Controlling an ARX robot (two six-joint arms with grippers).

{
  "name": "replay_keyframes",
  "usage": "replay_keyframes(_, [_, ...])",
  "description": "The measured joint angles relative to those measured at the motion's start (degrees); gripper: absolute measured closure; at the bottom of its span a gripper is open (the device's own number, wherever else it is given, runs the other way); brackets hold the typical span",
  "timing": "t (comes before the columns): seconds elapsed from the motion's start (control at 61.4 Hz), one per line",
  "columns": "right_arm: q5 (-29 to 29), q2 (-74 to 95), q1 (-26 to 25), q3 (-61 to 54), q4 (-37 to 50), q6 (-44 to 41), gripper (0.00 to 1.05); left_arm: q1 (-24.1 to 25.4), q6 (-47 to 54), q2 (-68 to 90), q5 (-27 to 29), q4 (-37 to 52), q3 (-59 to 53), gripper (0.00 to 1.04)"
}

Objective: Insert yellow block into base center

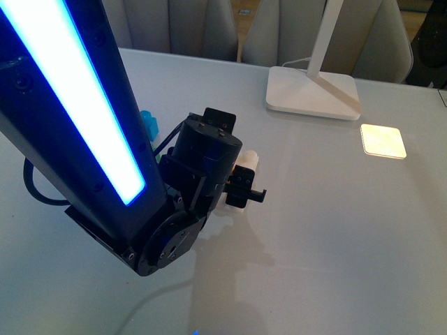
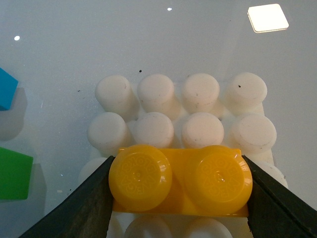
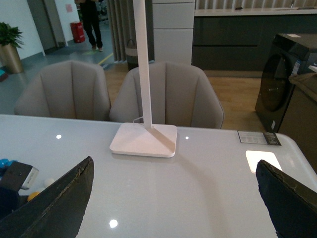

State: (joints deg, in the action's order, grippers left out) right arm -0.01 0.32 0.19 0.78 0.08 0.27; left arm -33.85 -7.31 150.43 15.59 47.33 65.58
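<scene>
The yellow block [image 2: 141,176], two studs up, is clamped at both ends by my left gripper [image 2: 178,171], which is shut on it. It sits over the studs of the white base [image 2: 198,96], at the second and third of the four stud columns; whether it touches the studs I cannot tell. In the front view the left gripper [image 1: 237,188] points down and hides the block, and only slivers of the base [image 1: 248,160] show. My right gripper [image 3: 176,198] is open above bare table, with nothing between its fingers.
A green brick [image 2: 15,176] and a blue brick [image 2: 6,89] lie beside the base; the blue brick [image 1: 149,124] also shows behind my left arm. A white lamp foot [image 1: 311,91] stands at the back, a bright light patch [image 1: 383,141] to its right. Chairs [image 3: 166,94] line the far edge.
</scene>
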Motion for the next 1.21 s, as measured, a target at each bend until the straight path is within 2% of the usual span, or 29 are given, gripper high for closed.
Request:
replay_keyframes(0.065, [0.0, 0.0, 0.0, 0.0, 0.0, 0.0, 0.09, 0.0, 0.0, 0.0, -0.1, -0.1, 0.1, 0.41])
replay_keyframes(0.293, [0.0, -0.1, 0.0, 0.0, 0.0, 0.0, 0.09, 1.0, -1.4, 0.5, -1.3, -1.1, 0.1, 0.06])
replay_keyframes(0.913, [0.0, -0.1, 0.0, 0.0, 0.0, 0.0, 0.09, 2.9, -5.9, -10.2, -6.2, -2.9, -5.7, 0.07])
replay_keyframes(1.206, [0.0, -0.1, 0.0, 0.0, 0.0, 0.0, 0.09, 6.3, -7.8, -22.3, -10.6, 4.9, -19.2, 0.07])
